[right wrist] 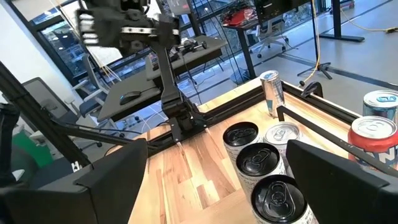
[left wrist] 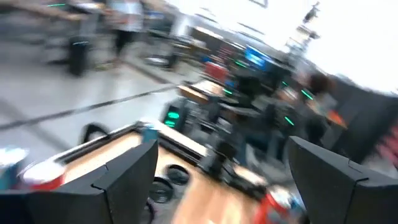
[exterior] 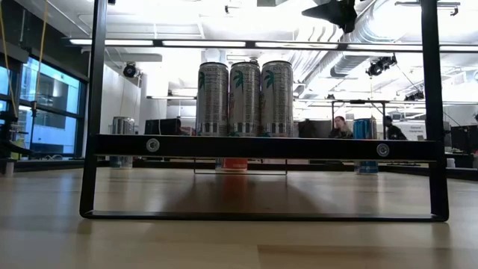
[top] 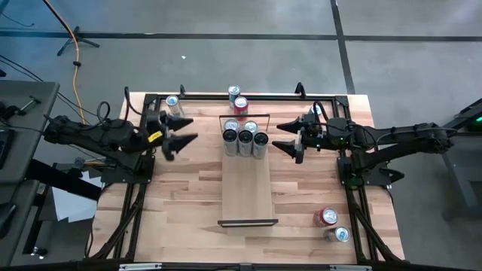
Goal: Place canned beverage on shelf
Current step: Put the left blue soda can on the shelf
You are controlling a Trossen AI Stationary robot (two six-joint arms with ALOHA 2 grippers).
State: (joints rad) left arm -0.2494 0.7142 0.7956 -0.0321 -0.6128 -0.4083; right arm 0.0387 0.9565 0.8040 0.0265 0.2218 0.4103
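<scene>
The shelf is a long pale plank lying across the middle of the table, raised on a black rail at each short end. Several tall cans stand upright on its far end, seen side by side in the low view. My right gripper hovers open just right of these cans, holding nothing; in its wrist view the can tops lie ahead of the fingers. My left gripper hovers open left of the shelf, also holding nothing.
A red can and a silver can stand at the table's far edge, and another can at the far left. A red can and a blue-silver can are near the right front corner.
</scene>
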